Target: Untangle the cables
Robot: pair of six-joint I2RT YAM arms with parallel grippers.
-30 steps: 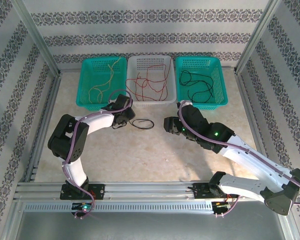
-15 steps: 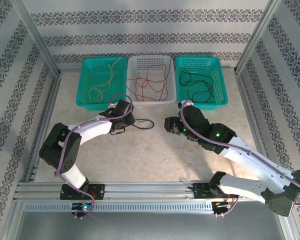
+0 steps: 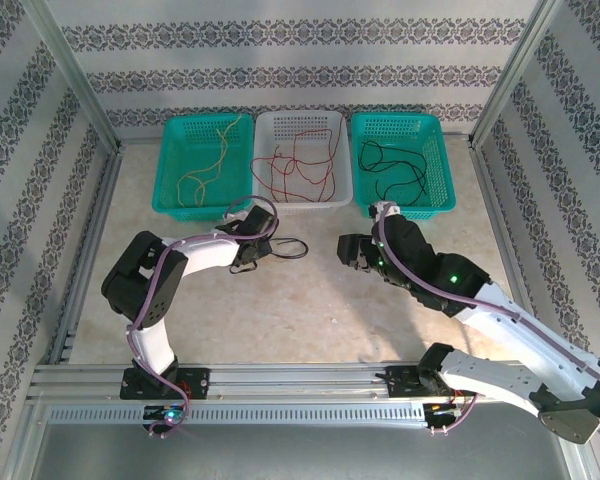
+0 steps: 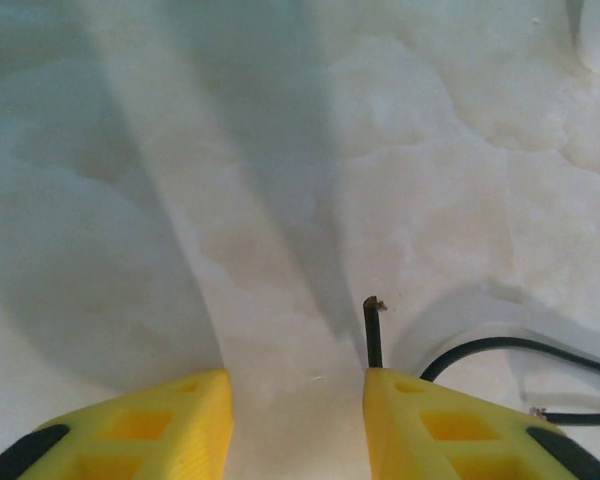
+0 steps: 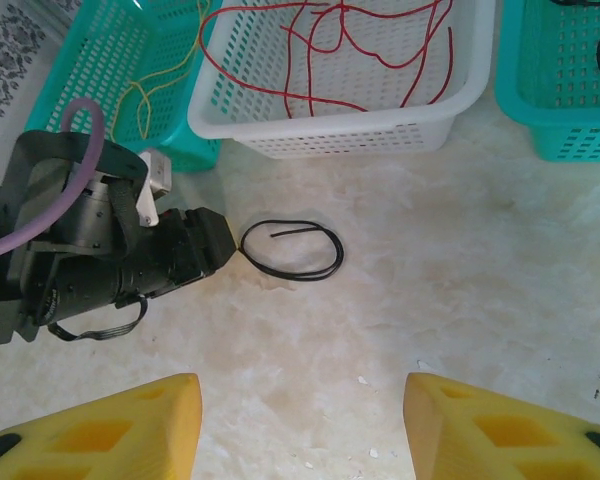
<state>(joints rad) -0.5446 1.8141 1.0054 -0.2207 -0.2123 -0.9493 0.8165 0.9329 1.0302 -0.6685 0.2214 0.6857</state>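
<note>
One pass, left to right. Seeing left teal basket at the far edge of the table, holding a yellow cable. Spotting left gripper low over the table, showing jaws partly apart, clamping nothing. In its wrist view, seeing a loose black cable run under the tip of one finger, the end sticking out beyond. Finding that cable lying as a small loop just in front of the white basket, between the two grippers. Seeing red cables lying inside the white basket. Spotting right gripper right of the loop, apart from it, showing jaws wide, gripping nothing. Seeing right teal basket holding black cables.
</note>
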